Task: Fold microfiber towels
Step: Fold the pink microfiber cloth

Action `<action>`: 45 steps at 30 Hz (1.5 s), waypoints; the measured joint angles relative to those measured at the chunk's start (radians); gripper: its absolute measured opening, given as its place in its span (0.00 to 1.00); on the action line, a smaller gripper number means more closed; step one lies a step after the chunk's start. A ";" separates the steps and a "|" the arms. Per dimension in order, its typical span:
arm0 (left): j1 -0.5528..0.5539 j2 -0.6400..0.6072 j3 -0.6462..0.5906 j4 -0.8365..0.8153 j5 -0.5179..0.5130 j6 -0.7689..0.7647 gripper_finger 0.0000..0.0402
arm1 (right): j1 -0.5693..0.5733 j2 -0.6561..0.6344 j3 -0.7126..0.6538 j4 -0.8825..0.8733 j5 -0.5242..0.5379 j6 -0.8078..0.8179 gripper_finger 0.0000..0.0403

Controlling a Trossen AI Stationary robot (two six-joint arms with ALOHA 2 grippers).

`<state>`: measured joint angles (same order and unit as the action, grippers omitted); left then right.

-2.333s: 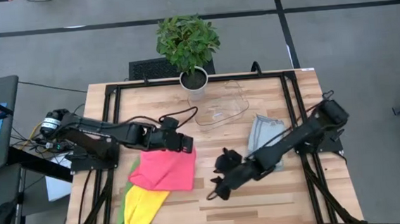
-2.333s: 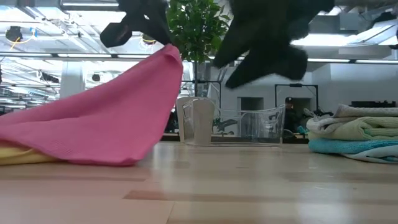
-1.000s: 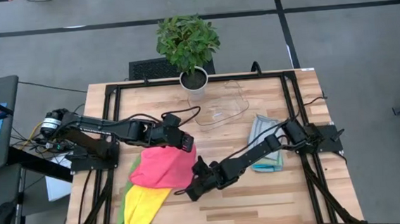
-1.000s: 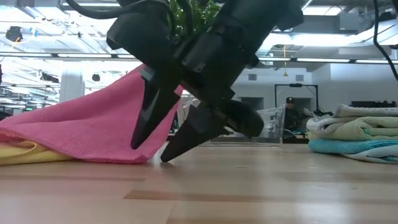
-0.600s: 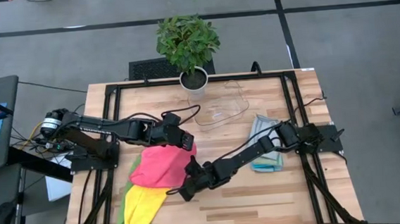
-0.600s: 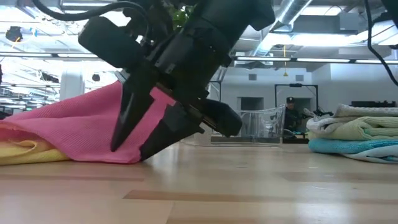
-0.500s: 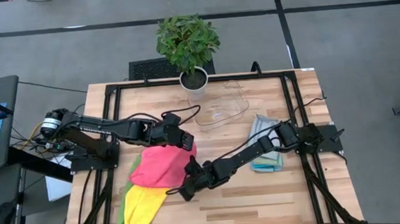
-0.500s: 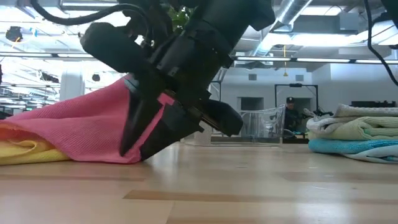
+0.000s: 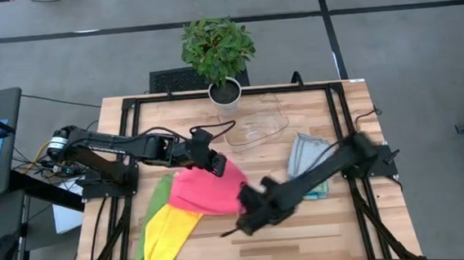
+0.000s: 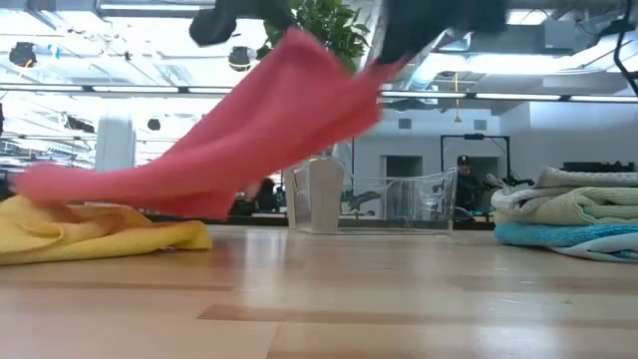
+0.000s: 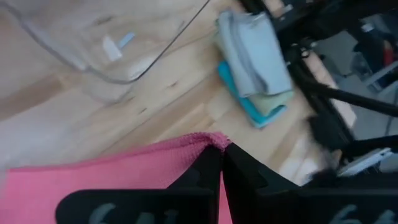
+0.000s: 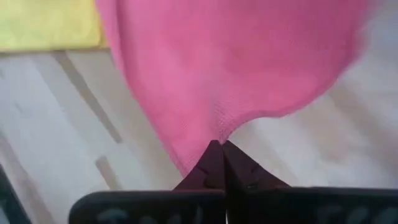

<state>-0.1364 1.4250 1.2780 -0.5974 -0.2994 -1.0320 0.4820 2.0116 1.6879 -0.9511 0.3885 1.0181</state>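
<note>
Left gripper (image 9: 216,165) clenched on pink towel (image 9: 211,189) corner, frame centre-left. Right gripper (image 9: 243,201) clenched on opposite corner, lower centre. Towel lifted off table (image 9: 321,230), above yellow towel (image 9: 164,237).

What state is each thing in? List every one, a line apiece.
Left hand: shut on a pink towel corner.
Right hand: shut on another corner.
Pink towel: lifted, stretched between both hands.
Yellow towel: crumpled on the table.
Green towel: flat under the yellow towel.
Folded towels: stacked.
Clear tray: upright, seemingly empty.
Potted plant: upright.
</note>
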 joint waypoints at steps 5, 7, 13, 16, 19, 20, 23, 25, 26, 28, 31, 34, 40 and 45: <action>0.001 0.000 0.109 -0.012 0.000 0.006 0.00 | 0.067 -0.192 -0.003 -0.226 0.096 0.095 0.01; -0.001 0.000 0.131 0.017 0.001 -0.001 0.00 | 0.071 -0.262 -0.001 -0.282 0.100 0.105 0.01; 0.007 0.000 0.169 0.086 0.023 -0.004 0.00 | 0.042 -0.389 -0.002 -0.526 0.218 0.167 0.01; 0.025 0.000 0.175 0.059 0.004 -0.001 0.00 | 0.015 -0.446 0.000 -0.610 0.228 0.144 0.01; 0.048 0.000 0.175 0.032 0.005 -0.002 0.00 | -0.030 -0.466 0.000 -0.618 0.235 0.059 0.01; 0.054 0.003 0.175 0.023 0.002 -0.002 0.00 | -0.045 -0.473 0.000 -0.618 0.237 0.033 0.01; 0.076 0.019 0.173 0.007 -0.002 0.006 0.00 | -0.093 -0.479 0.000 -0.620 0.240 -0.039 0.01; 0.090 0.018 0.173 0.010 -0.001 0.003 0.00 | -0.121 -0.475 0.000 -0.620 0.252 -0.076 0.01; 0.097 0.017 0.175 0.015 -0.001 0.001 0.00 | -0.132 -0.475 0.000 -0.620 0.267 -0.083 0.01; 0.109 0.018 0.175 0.010 0.001 0.011 0.00 | -0.148 -0.477 0.000 -0.621 0.308 -0.103 0.01; 0.123 0.020 0.174 0.009 0.005 0.042 0.00 | -0.157 -0.477 0.000 -0.621 0.371 -0.112 0.01; 0.133 0.019 0.174 0.011 0.006 0.047 0.00 | -0.154 -0.477 0.000 -0.621 0.423 -0.129 0.01; 0.141 0.019 0.174 0.001 -0.007 0.131 0.00 | -0.142 -0.484 0.000 -0.620 0.488 -0.170 0.01; 0.175 0.019 0.174 -0.038 -0.003 0.140 0.00 | -0.170 -0.509 0.001 -0.620 0.511 -0.214 0.01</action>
<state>0.0388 1.4441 1.4521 -0.6350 -0.3024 -0.8919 0.3116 1.5031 1.6894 -1.5714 0.8996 0.8044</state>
